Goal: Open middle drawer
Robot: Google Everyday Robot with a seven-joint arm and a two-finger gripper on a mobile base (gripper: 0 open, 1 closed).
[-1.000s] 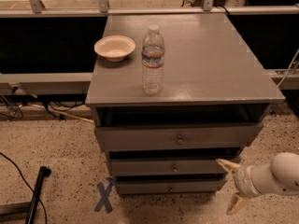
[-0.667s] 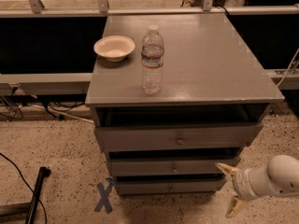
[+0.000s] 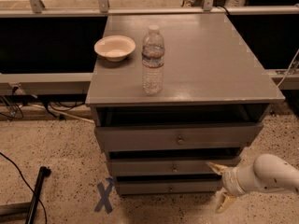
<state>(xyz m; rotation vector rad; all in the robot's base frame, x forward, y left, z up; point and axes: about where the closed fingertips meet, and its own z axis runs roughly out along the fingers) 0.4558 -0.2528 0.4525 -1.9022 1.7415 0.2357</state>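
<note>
Claw (image 3: 216,186) edging left since a second ago, hovering low at the right, fingers (image 3: 216,167) spreading wide around nothing, upper tip nearing the right end of the middle drawer (image 3: 159,168), sitting second of three beneath the worktop (image 3: 210,55) carrying bottle (image 3: 153,59) and bowl (image 3: 115,47)

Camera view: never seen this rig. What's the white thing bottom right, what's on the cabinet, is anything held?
The white thing is the robot's right arm, ending in a two-finger gripper. The gripper sits low on the right, by the right end of the middle drawer, with its fingers spread open and holding nothing. There is only this one view, looking down at the front of a grey cabinet with three drawers. The middle drawer is the second one down, with a small round knob. On top stand a white bowl and an upright water bottle, close together but apart. A blue tape X marks the floor.
</note>
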